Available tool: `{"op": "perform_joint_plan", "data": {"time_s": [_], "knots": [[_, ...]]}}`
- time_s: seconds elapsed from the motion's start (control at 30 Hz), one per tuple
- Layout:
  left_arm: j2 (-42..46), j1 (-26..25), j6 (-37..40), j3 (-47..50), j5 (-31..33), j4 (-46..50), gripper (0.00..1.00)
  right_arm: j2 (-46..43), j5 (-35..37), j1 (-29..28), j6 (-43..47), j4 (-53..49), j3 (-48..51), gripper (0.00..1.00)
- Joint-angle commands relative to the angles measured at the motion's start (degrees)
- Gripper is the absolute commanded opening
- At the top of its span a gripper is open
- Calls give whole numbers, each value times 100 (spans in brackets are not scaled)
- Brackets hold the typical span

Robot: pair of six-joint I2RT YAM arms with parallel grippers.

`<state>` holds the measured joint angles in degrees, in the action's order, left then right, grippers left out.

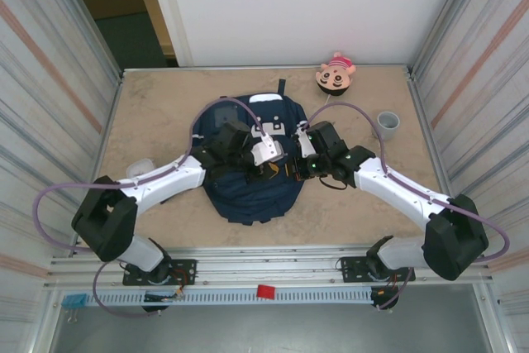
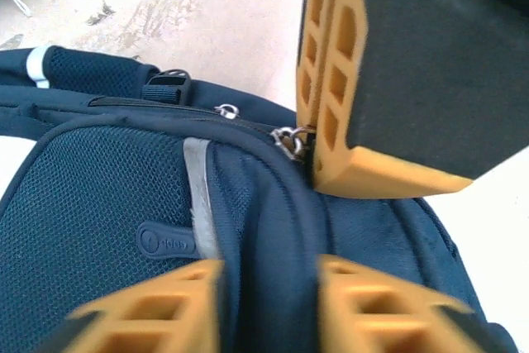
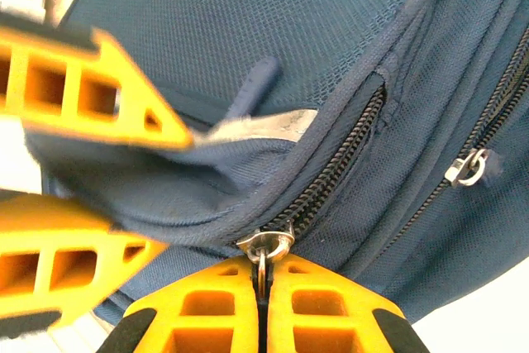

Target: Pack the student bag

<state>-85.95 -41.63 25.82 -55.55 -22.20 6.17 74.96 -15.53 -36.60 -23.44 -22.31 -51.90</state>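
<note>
Tabletop (image 1: 149,113): doll (image 1: 335,77), cup (image 1: 388,124); left end effector (image 2: 269,295) pinches student bag (image 2: 99,204), right end effector (image 3: 261,277) its zipper pull (image 3: 264,245).

We see a large navy-blue fabric backpack (image 1: 248,200) (image 2: 99,204) (image 3: 248,22) lying flat at the middle of the desk (image 1: 149,121), front face up. Its top, with a white patch and a carry loop, points to the far side, and its rounded bottom lies towards the near edge. The front pocket is mesh-textured, with a grey strip and a small oval badge. Two dark zips curve side by side. A metal ring pull (image 3: 264,245) (image 2: 289,140) sits on one, and the fabric beside it is bunched into a raised fold.
</note>
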Motion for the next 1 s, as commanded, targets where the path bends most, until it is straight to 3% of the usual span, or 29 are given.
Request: {"op": "perform_joint_plan", "data": {"time_s": [0.0,0.03,0.3,0.47,0.7,0.83,0.97], "knots": [[37,27,291,-9,157,68,4,-175,-430,131,128,24,25,0],[86,66,358,62,101,98,0,-149,-569,212,146,-21,46,0],[636,577,651,545,-1310,212,0,228,-1491,247,279,254,91,10],[758,629,613,637,-1518,139,0,388,-1493,206,278,349,35,21],[789,636,525,651,-1595,17,0,441,-1448,201,305,297,29,25],[808,633,486,651,-1599,-20,0,451,-1471,188,305,328,69,22],[816,669,476,658,-1517,-7,0,399,-1354,216,322,254,119,9]]}}
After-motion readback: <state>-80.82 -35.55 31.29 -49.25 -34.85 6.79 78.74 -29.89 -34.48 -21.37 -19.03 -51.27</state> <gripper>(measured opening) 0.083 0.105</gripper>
